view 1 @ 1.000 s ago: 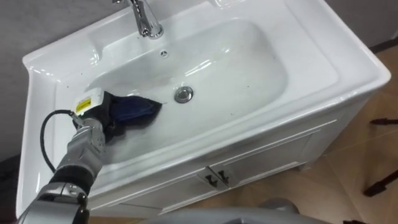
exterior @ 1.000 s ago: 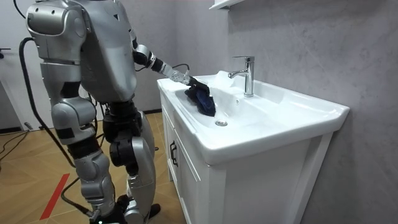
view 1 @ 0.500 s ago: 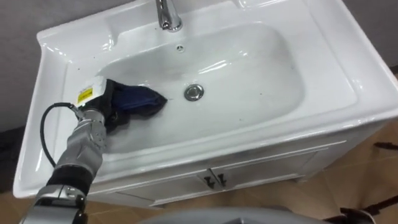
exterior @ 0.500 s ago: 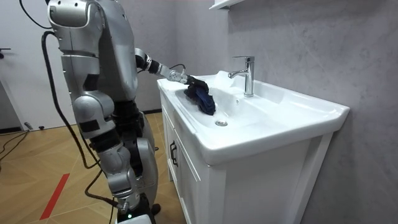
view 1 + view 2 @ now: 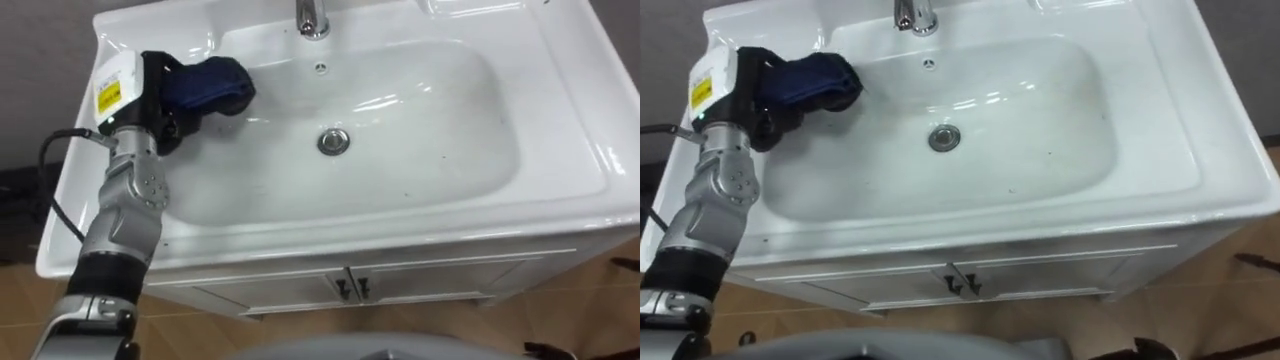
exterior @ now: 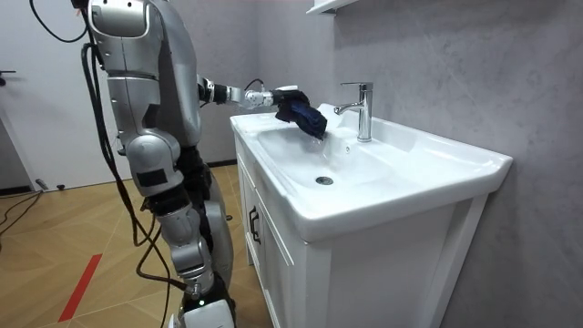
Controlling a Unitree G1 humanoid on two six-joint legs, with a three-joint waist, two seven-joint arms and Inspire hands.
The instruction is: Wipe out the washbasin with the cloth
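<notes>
The left hand (image 5: 128,88) has its fingers (image 5: 172,118) curled tight round the one dark blue cloth (image 5: 207,82), which bunches out just beyond them over the back left corner of the single white basin (image 5: 440,170); in the room view it hangs at rim height. To the right of the fingers, well apart, stands one tap (image 5: 312,15) with one overflow hole (image 5: 320,68) below it. One drain (image 5: 334,141) lies further right and nearer the robot, and under the bench two cabinet doors (image 5: 420,285) meet at two dark handles (image 5: 351,288).
</notes>
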